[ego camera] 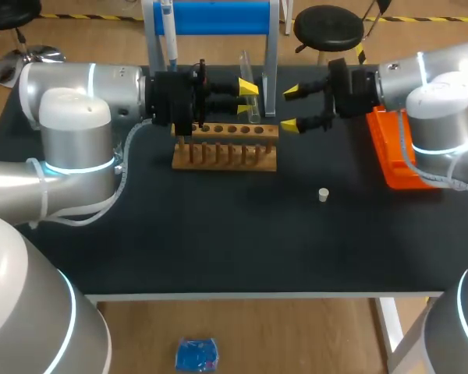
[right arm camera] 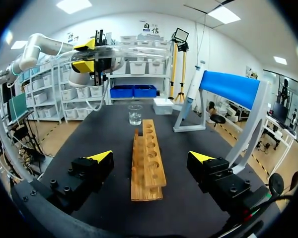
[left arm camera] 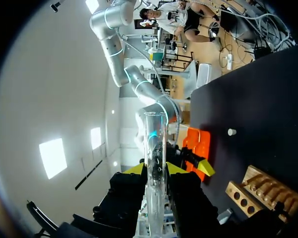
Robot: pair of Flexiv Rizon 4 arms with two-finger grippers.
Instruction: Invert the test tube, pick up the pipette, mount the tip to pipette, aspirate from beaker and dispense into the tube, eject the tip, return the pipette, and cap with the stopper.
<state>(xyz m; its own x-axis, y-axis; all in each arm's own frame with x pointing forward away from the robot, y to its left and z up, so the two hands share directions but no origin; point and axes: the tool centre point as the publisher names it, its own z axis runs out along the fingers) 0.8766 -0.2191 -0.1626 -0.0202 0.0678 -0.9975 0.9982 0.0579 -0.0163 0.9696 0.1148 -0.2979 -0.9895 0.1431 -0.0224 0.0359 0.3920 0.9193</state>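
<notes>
Test tube (ego camera: 248, 66) held near wooden rack (ego camera: 226, 152)
Left tool (ego camera: 248, 94) clamps the tube; right tool (ego camera: 290, 108) hangs open nearby.

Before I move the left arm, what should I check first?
1. Test tube held by the left gripper: ok, a finger on each side.
2. Tube upright: not ok, it lies about level, clear of the wooden rack.
3. Right gripper open and empty: ok.
4. Rack holes free: ok, none holds a tube.
5. Pipette on its stand: ok.
6. Stopper free to pick: ok, it lies alone in front of the rack.
</notes>
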